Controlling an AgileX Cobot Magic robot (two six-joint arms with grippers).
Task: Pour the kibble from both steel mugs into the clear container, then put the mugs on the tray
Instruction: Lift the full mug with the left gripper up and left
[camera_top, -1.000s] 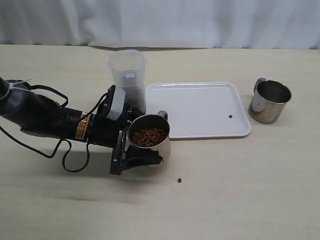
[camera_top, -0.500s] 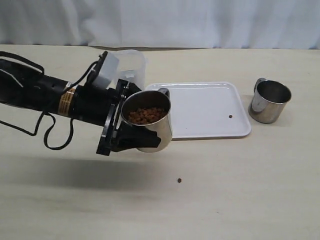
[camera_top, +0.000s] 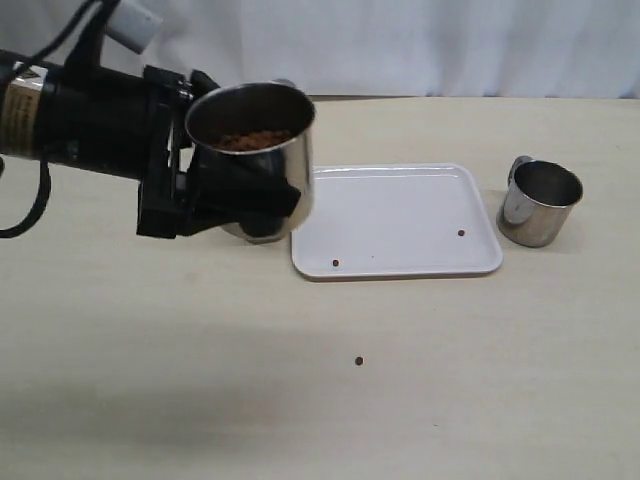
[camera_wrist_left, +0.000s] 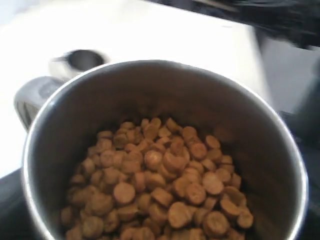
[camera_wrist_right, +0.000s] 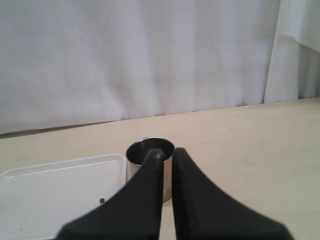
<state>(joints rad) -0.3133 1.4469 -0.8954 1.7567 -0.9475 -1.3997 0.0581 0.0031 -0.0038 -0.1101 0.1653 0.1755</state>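
Note:
My left gripper (camera_top: 240, 200) is shut on a steel mug (camera_top: 262, 160) and holds it upright in the air, left of the white tray (camera_top: 420, 200). Brown kibble (camera_wrist_left: 160, 185) covers the bottom of this mug (camera_wrist_left: 165, 90). The clear container is hidden behind the raised mug and the arm. A second steel mug (camera_top: 540, 203) stands on the table just right of the tray, and no kibble shows in it. My right gripper (camera_wrist_right: 167, 152) hangs shut and holds nothing, a little short of that mug (camera_wrist_right: 133, 165); it does not show in the exterior view.
Single pellets lie on the tray (camera_wrist_right: 60, 195) near its front left corner (camera_top: 335, 263) and near its right side (camera_top: 461, 233). One more pellet (camera_top: 359, 361) lies on the table in front of the tray. A white curtain closes off the back.
The left arm has lifted the kibble-filled mug off the table, up and to the left, so the clear container is now hidden. A pellet now lies near the tray's front left corner. The right gripper's earlier position is not shown.

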